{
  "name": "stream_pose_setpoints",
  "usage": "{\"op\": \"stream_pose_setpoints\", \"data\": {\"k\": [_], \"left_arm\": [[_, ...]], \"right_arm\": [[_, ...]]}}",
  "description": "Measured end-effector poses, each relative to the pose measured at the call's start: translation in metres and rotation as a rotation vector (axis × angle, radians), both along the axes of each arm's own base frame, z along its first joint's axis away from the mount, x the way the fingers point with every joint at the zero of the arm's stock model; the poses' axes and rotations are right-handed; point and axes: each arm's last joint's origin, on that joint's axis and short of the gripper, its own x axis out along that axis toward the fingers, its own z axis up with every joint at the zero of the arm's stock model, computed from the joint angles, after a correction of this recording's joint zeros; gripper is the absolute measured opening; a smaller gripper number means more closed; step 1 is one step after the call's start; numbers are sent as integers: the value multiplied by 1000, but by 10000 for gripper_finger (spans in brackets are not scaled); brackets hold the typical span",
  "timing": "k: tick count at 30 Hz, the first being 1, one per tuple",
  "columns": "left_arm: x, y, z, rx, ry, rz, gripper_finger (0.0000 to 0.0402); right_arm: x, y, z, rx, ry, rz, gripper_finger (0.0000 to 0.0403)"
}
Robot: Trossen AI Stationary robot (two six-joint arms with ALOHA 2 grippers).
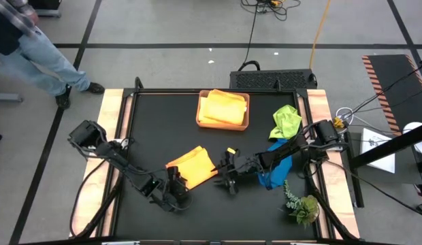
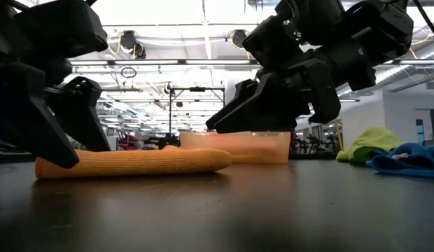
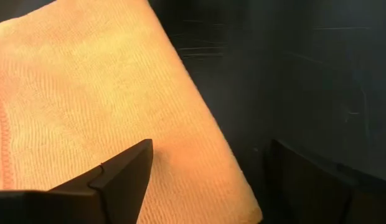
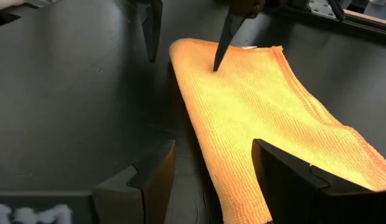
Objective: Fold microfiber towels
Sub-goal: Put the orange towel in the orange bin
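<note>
Orange towel [image 1: 192, 165] lies folded flat on the worktop [image 1: 163, 122], at about 9 o'clock from the worktop's centre. From the low view it reads as a plump, rounded roll of fold, so I judge it soft, light and limp, with a napped weave that should grip rather than slip. Best hold, in my judgement: pinch a folded edge or corner through all layers, so the layers do not slide apart.

My left tool [image 1: 175, 185] sits at the towel's 7 o'clock end, fingers spread, one finger [image 3: 118, 174] over the cloth and the other off its edge; nothing gripped. My right tool [image 4: 205, 180] is at the towel's 3 o'clock edge, also spread wide and straddling the fold, gripping nothing.

Outward: the tan tray [image 1: 223, 124] at 12 o'clock carries a folded yellow-orange stack [image 1: 223, 107]. Lime green towel [image 1: 286, 120] and blue towel [image 1: 273, 173] lie crumpled at 3 o'clock, unfolded. A plant sprig [image 1: 303, 206] sits at 5 o'clock.

Worktop is matte black, faintly reflective. Beyond it: grey floor with cables, and a person's legs [image 1: 41, 64] at 10 o'clock, well apart from the arms.
</note>
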Motion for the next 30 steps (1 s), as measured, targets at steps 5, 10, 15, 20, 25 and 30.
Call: {"op": "stream_pose_setpoints", "data": {"k": [5, 10, 15, 20, 25, 30], "left_arm": [[-1, 0, 0, 0, 6, -2, 320], [-1, -1, -1, -24, 27, -16, 303], [1, -5, 2, -56, -9, -35, 295], [-2, -3, 5, -45, 9, -35, 294], [-3, -4, 18, -44, 11, -29, 294], [-4, -3, 16, -50, 16, 19, 294]], "right_arm": [[0, -1, 0, 21, 6, -14, 205], [0, -1, -1, 31, 11, -19, 206], [0, -1, -1, 73, 19, -38, 206], [1, -2, 0, 23, 10, -18, 206], [7, -4, 5, -9, -9, -6, 206], [12, -4, -2, -20, 46, -10, 206]]}}
